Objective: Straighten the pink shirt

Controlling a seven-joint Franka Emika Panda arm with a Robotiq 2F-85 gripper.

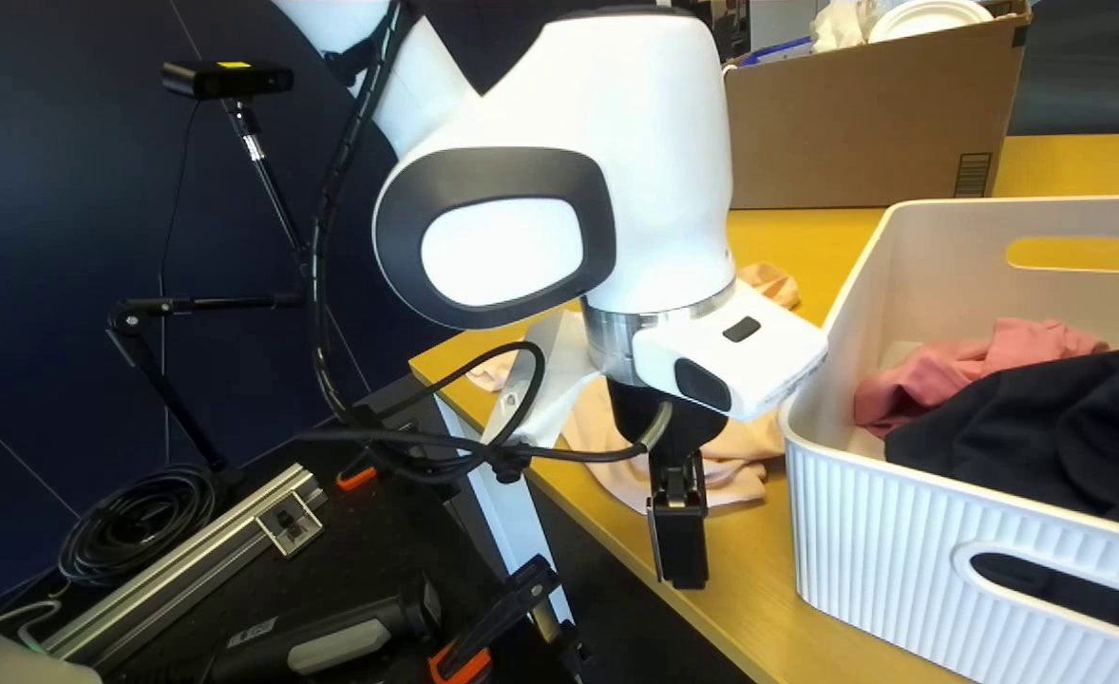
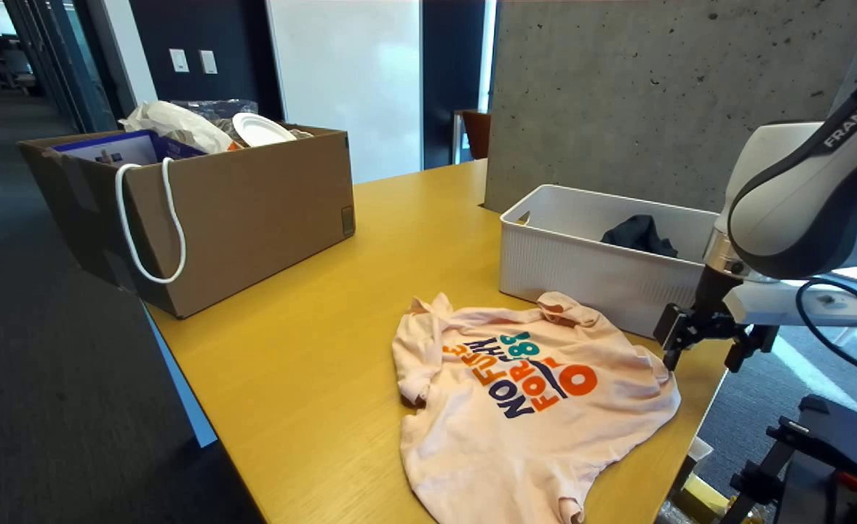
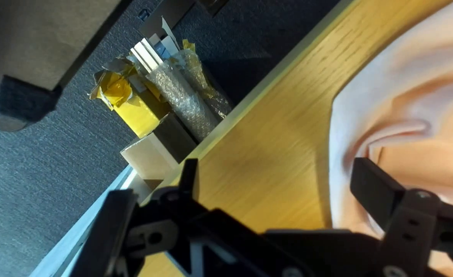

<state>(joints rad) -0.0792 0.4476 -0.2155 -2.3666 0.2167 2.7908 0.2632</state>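
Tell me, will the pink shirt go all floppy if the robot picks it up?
Probably: the pink shirt lies in soft, wrinkly folds. If pushed, it would likely bunch up, since one sleeve is crumpled. It should be light, because it looks thin.

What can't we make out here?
Pink shirt: one end cut off by the frame's bottom edge, in an exterior view.
Contact between gripper and shirt: a finger hides the spot beneath, in the wrist view.
Black cloth: cut off by the frame's right edge, in an exterior view.
Cardboard box: bottom hidden by its walls, in both exterior views.
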